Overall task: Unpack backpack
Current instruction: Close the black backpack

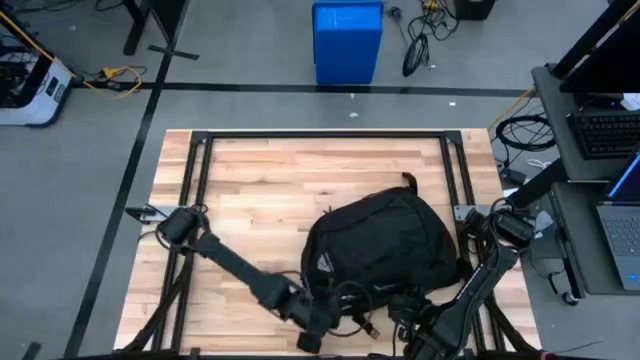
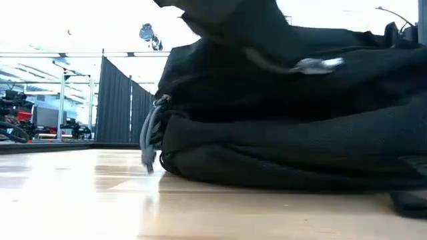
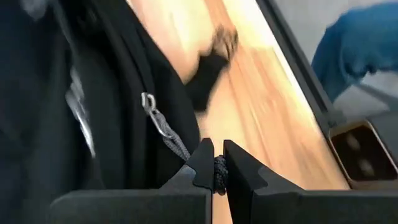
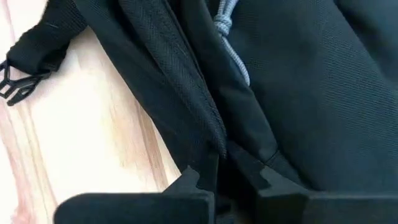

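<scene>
The black backpack (image 1: 385, 245) lies on the wooden table near its front edge, right of the middle, with its white logo patch (image 1: 323, 263) toward the left. In the low view it rests on its underside (image 2: 287, 173). My left gripper (image 1: 318, 322) is at the backpack's near-left corner, shut on a grey zipper-pull cord (image 3: 177, 143). My right gripper (image 1: 415, 325) is at the backpack's near side, shut on black fabric (image 4: 227, 174). A second grey cord (image 4: 233, 46) lies loose on the fabric. My left gripper pinches the grey cord's free end (image 3: 219, 173) between its two fingertips. The cord runs straight from there to the metal zipper pull (image 3: 149, 102) on the backpack. My right gripper has a raised fold of the backpack's black fabric (image 4: 219, 146) between its two fingers, which lie across the fold. The backpack stays lying on the table. How many layers it holds, I cannot tell.
Loose black straps and buckles (image 1: 375, 315) lie by the table's front edge between the two grippers; one buckle (image 4: 15, 87) lies on the wood. Bare wood (image 1: 270, 190) spreads over the table's far and left parts. A blue bin (image 1: 347, 40) stands on the floor beyond the far edge.
</scene>
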You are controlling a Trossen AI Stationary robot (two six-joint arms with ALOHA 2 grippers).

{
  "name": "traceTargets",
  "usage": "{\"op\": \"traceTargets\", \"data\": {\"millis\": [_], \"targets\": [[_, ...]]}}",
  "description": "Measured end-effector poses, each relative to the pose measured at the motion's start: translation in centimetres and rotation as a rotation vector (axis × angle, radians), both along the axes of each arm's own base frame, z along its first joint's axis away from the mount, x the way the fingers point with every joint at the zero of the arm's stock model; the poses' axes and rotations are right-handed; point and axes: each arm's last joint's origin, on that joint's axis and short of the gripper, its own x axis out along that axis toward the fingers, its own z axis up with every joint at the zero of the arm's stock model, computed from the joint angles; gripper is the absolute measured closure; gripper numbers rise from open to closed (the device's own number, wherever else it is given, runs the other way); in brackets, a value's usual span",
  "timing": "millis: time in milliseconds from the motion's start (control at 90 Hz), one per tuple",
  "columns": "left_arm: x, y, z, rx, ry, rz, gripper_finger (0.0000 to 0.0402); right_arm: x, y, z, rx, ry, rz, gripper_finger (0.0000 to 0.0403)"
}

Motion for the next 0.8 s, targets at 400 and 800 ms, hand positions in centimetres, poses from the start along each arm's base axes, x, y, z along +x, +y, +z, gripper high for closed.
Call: {"op": "traceTargets", "data": {"millis": [400,800], "targets": [[-3.6,-2.6,-0.8,0.061,0.109,0.125,0.04,-0.5,0.6,-0.1,0.031,0.012,0.013,0.0403],[-8.2,-4.2,0.5,0.085,0.235,0.206,0.04,-1.3,0.3,0.1,-0.024,0.099,0.056,0.0403]]}}
